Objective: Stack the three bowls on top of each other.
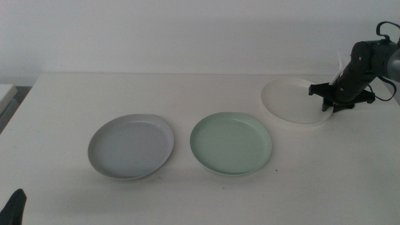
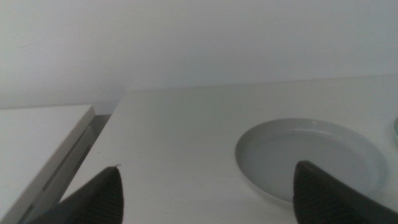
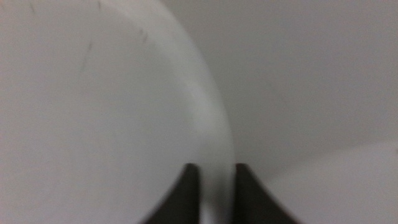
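Observation:
The light grey bowl (image 1: 131,145) sits at the front left of the table and the pale green bowl (image 1: 230,142) sits just to its right, apart from it. The white bowl (image 1: 291,100) is at the back right. My right gripper (image 1: 326,94) is shut on its right rim; in the right wrist view the jaws (image 3: 216,169) stand on either side of the white bowl's rim (image 3: 208,118). I cannot tell whether the bowl is off the table. My left gripper (image 1: 15,209) waits at the front left corner, open and empty (image 2: 208,167), with the grey bowl (image 2: 311,158) ahead of it.
The white table (image 1: 200,187) runs to a white wall at the back. Its left edge (image 2: 102,134) borders a lower white surface (image 2: 37,137). Cables hang behind the right arm (image 1: 375,59).

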`<state>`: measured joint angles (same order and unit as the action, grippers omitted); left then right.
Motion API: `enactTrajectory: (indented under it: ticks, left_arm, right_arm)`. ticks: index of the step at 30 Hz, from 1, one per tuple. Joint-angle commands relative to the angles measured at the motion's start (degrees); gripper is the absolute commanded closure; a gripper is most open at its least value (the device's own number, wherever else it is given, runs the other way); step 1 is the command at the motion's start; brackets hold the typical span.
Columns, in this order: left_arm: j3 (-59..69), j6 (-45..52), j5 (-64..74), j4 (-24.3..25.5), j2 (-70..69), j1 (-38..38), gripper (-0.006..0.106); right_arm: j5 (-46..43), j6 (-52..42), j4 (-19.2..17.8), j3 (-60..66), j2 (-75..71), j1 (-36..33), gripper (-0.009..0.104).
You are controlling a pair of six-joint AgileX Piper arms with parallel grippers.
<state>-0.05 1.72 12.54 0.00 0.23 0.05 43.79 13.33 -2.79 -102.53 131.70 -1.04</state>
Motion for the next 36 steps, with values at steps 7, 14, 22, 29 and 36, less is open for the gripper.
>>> enactTrajectory:
  ticks: [7, 14, 22, 29, 36]
  left_arm:
    - [0.05, -0.18, -0.76, 0.00, -0.23, -0.32, 0.007]
    - [0.05, -0.18, -0.76, 0.00, -0.23, -0.32, 0.007]
    - [0.05, -0.18, -0.76, 0.00, -0.23, -0.32, 0.007]
    - [0.05, -0.18, -0.76, 0.00, -0.23, -0.32, 0.007]
    - [0.05, -0.18, -0.76, 0.00, -0.23, -0.32, 0.007]
  right_arm:
    - [-1.80, 0.26, 0.19, -0.13, -6.19, 0.28, 0.097]
    - [-18.52, -3.92, 8.60, 23.17, -25.28, -8.42, 0.097]
    - [-24.78, -1.89, 9.02, 36.69, -29.40, -21.21, 0.097]
    - [-27.25, -0.92, 9.15, 36.83, -24.12, -21.74, 0.097]
    - [-27.89, -0.75, 8.01, 36.72, -25.26, -21.74, 0.075]
